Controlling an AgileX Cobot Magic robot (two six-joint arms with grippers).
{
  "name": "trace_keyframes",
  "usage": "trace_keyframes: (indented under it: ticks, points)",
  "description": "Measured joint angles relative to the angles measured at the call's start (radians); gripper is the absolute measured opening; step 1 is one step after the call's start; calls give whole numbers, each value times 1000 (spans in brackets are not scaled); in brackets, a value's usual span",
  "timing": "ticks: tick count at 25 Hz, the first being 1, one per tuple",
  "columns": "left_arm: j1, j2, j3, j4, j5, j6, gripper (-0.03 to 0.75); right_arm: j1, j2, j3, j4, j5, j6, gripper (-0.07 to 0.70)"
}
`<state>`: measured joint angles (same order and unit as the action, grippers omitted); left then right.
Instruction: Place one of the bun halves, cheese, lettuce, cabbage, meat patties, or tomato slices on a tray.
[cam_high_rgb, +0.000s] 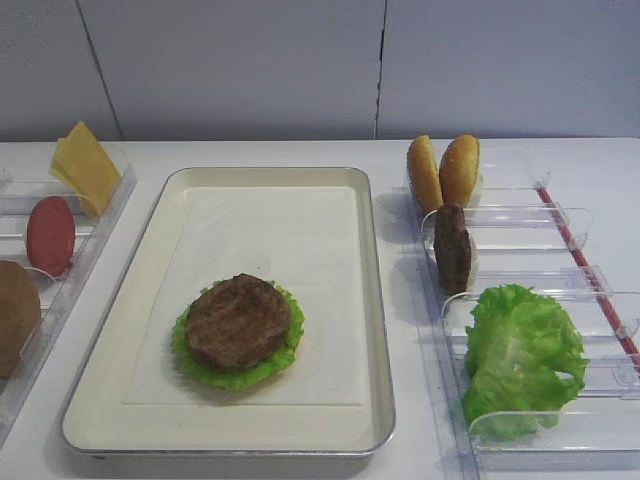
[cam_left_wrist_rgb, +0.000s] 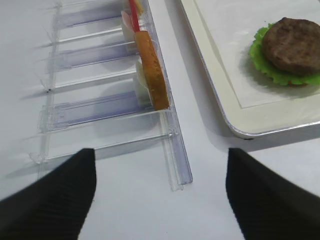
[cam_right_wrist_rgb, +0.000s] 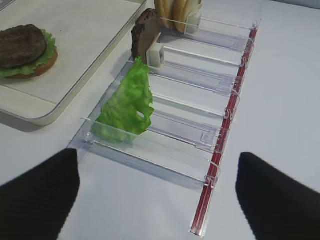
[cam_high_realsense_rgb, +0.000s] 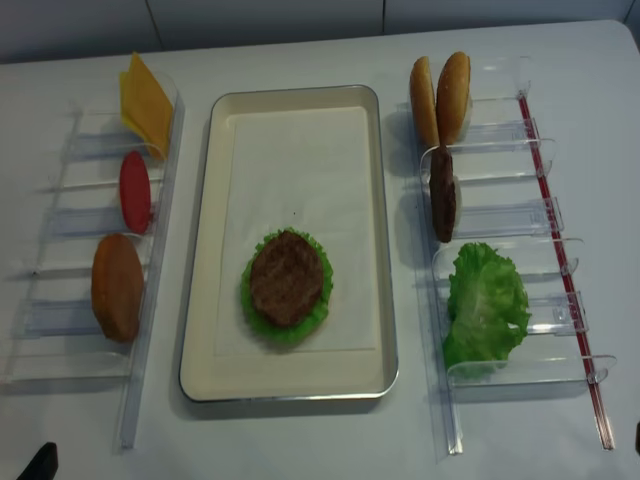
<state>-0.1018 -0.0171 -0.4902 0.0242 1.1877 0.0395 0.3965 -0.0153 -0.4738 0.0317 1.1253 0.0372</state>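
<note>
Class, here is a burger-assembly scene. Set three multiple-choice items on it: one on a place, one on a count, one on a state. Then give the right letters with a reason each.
1. Where does the meat patty on the tray lie?
A. On a lettuce leaf
B. On the cheese
C. On bare paper

2. How many bun halves stand at the far end of the right rack?
A. One
B. Two
C. Four

3. How are the right gripper fingers?
A. Shut on lettuce
B. Spread apart, empty
C. Holding a patty

Answers: 1 A, a green frill rings the patty. 2 B, two tan halves stand side by side. 3 B, the right wrist view shows a wide gap with nothing between.
</note>
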Motion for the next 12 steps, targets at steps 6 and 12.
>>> trace_keyframes:
  ticks: [6,12]
  points:
    - [0,0,0,0,0,0,506,0,-1,0,0,0,0,688]
    - [0,0,0,0,0,0,506,0,-1,0,0,0,0,690]
